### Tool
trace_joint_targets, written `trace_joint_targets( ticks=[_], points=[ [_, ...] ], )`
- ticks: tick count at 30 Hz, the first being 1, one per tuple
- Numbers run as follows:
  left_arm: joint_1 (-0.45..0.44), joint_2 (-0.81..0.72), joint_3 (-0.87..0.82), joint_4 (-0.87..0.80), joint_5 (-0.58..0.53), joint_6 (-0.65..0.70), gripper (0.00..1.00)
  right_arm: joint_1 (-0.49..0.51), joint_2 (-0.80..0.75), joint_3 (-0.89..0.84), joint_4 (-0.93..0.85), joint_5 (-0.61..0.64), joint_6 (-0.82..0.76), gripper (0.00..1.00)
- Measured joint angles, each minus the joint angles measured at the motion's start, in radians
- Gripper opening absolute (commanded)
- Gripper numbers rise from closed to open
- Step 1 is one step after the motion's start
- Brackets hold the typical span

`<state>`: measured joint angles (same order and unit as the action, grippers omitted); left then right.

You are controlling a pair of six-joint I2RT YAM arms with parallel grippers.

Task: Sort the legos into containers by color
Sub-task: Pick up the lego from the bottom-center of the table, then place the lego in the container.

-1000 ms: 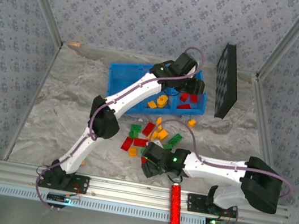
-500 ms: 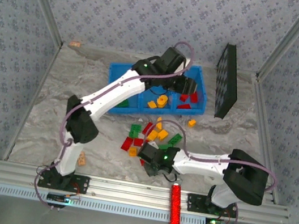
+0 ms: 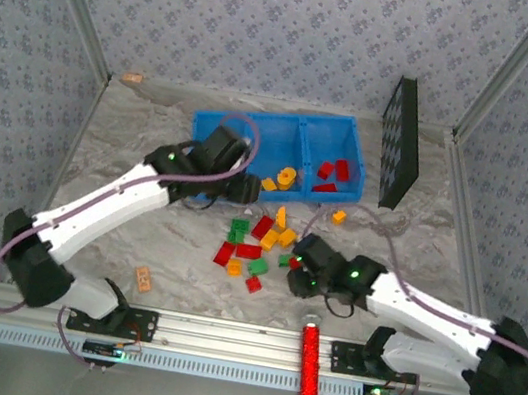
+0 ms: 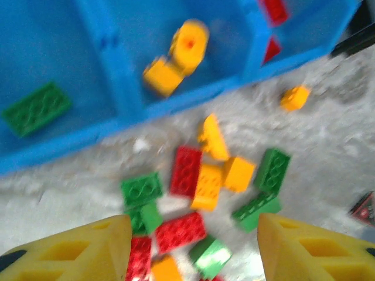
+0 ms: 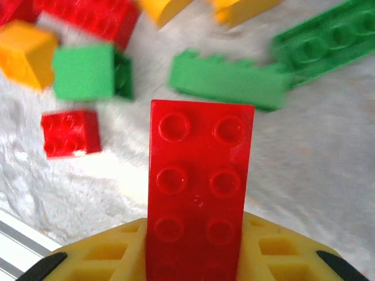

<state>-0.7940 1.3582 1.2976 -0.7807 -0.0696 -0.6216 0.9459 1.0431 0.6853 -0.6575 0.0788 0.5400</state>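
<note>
Loose legos [image 3: 256, 242] in red, green and orange lie in a pile in front of the blue tray [image 3: 302, 123]. Its containers hold a green brick [image 4: 36, 108] on the left, orange pieces [image 3: 286, 176] in the middle and red bricks [image 3: 332, 173] on the right. My left gripper [image 3: 236, 185] hovers at the tray's front edge, and in the left wrist view it [image 4: 193, 257] is open above the pile. My right gripper [image 3: 297, 272] is shut on a long red brick [image 5: 199, 187], which stands up between its yellow fingers [image 5: 99, 257] above the pile's right edge.
A single orange brick [image 3: 339, 216] lies apart to the right of the pile. A black studded board [image 3: 400, 142] leans at the back right. A small tan block [image 3: 142, 279] lies front left. A red glittery cylinder [image 3: 310, 368] rests across the front rail.
My left arm has drawn back from the tray's right compartment to its front edge. My right gripper has shut on a red brick and shifted right with it.
</note>
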Motion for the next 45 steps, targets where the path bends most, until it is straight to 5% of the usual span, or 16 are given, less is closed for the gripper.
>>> trace_joint_targets(
  ticks=[7, 14, 32, 45],
  points=[
    [-0.151, -0.124, -0.312, 0.004, -0.046, -0.21, 0.59, -0.394, -0.004, 0.143, -0.068, -0.061, -0.163, 0.32],
    [-0.264, -0.093, -0.373, 0.077, -0.058, -0.362, 0.6, -0.568, 0.244, 0.434, 0.006, -0.077, -0.298, 0.32],
    [-0.312, -0.007, -0.481, 0.218, -0.021, -0.556, 0.62, -0.669, 0.824, 0.828, 0.172, -0.127, -0.435, 0.35],
    [-0.313, 0.079, -0.502, 0.274, -0.006, -0.584, 0.63, -0.67, 1.005, 0.943, 0.183, -0.121, -0.482, 0.45]
  ],
)
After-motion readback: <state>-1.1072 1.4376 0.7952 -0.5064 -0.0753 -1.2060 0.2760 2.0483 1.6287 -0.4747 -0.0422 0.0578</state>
